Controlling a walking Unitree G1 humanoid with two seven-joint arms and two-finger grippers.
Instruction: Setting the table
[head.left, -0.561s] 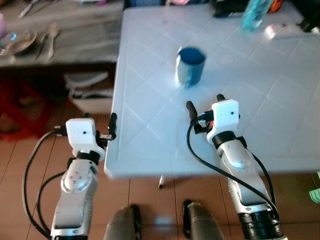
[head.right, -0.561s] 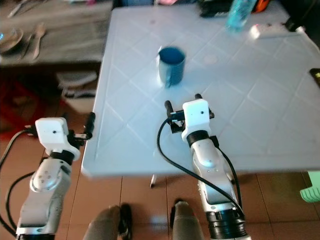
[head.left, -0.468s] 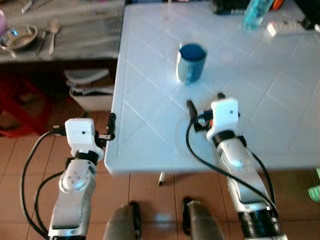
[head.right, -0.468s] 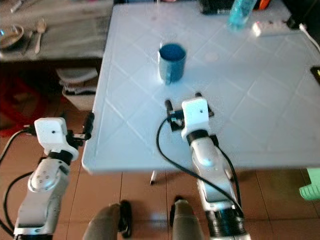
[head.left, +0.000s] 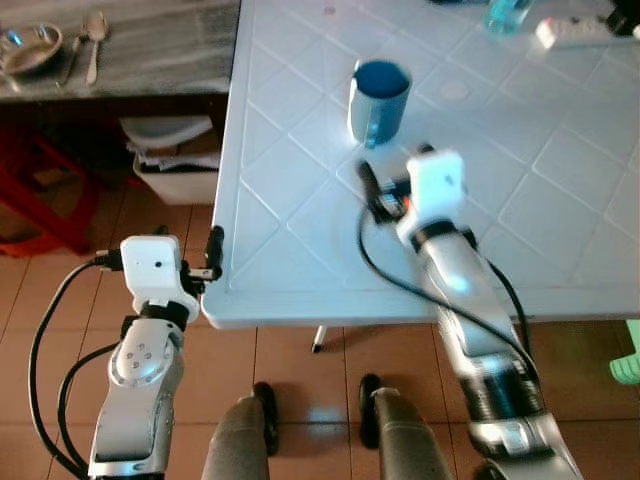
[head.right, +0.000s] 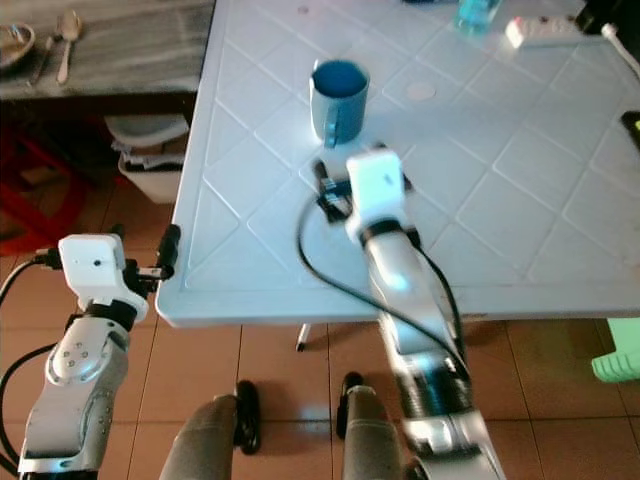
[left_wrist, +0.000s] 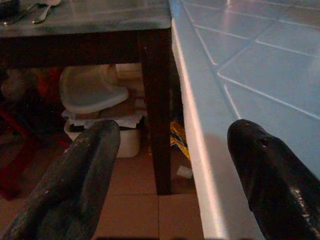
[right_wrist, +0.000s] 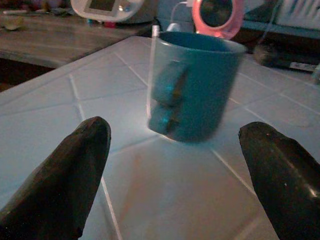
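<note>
I count one blue mug (head.left: 379, 100) upright on the white counter (head.left: 300, 190), handle facing my right pincer (right_wrist: 175, 165), which sits just short of it, fingers spread, holding nothing. My left pincer (left_wrist: 170, 165) hangs beside the counter edge, fingers also apart. A spoon and a fork lie on the grey side table (head.left: 150, 45).
</note>
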